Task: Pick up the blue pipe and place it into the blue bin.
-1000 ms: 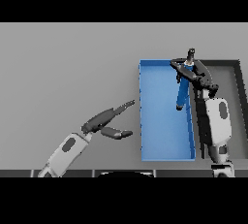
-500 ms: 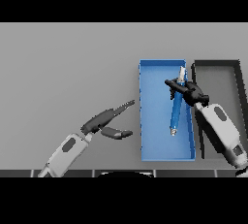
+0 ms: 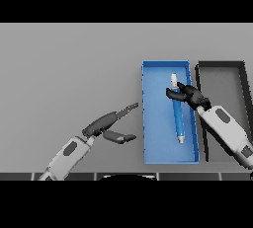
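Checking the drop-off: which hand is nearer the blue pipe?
Right. The right hand is over the blue bin, its fingers at the blue pipe lying inside. The left hand is open above the table, outside the bin's left wall.

The setting is a bare sorting workstation of a lab or test-bench type, not a home or shop. Evidence: a plain grey counter (image 3: pixel 69 64) fills the view with no walls, furniture or decoration visible. Two shallow rectangular bins stand side by side at its right: a blue bin (image 3: pixel 158 148) and a dark grey bin (image 3: pixel 222 71). A blue pipe (image 3: pixel 177 111) lies in the blue bin. Two white and grey robot arms reach over the counter.
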You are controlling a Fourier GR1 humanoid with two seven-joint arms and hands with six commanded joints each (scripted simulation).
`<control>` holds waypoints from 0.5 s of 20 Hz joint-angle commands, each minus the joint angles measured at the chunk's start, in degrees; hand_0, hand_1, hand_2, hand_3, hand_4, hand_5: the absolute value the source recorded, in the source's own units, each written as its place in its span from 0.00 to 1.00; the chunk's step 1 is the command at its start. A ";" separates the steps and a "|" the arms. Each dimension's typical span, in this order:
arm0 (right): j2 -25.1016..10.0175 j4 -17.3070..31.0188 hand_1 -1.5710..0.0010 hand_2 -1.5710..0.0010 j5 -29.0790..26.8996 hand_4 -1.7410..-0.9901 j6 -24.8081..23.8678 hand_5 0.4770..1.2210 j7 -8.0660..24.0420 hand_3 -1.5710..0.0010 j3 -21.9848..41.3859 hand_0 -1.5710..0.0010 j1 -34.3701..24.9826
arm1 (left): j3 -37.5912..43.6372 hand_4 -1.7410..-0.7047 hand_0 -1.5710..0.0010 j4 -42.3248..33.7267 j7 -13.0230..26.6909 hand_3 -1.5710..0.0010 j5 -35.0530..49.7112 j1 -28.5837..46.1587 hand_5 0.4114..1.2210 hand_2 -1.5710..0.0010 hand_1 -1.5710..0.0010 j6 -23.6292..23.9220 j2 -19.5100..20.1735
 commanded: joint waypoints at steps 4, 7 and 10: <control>-0.60 -0.29 0.98 0.98 0.45 0.74 -0.92 0.43 -0.20 0.99 0.03 0.97 0.20 | -0.25 0.88 1.00 0.35 -0.12 1.00 -0.52 0.16 0.07 1.00 1.00 0.25 -0.19; -0.23 -0.24 0.99 0.99 0.51 0.74 -0.64 0.40 -1.24 0.99 0.05 0.99 0.35 | 0.19 0.88 1.00 0.05 -0.59 1.00 -0.43 0.08 0.07 1.00 1.00 0.15 0.51; -0.19 -0.91 0.99 0.99 0.68 0.74 -1.13 0.39 -0.78 0.99 0.40 0.99 0.54 | 1.29 0.88 1.00 -0.33 -0.04 1.00 1.02 -0.60 0.08 1.00 1.00 -0.71 1.61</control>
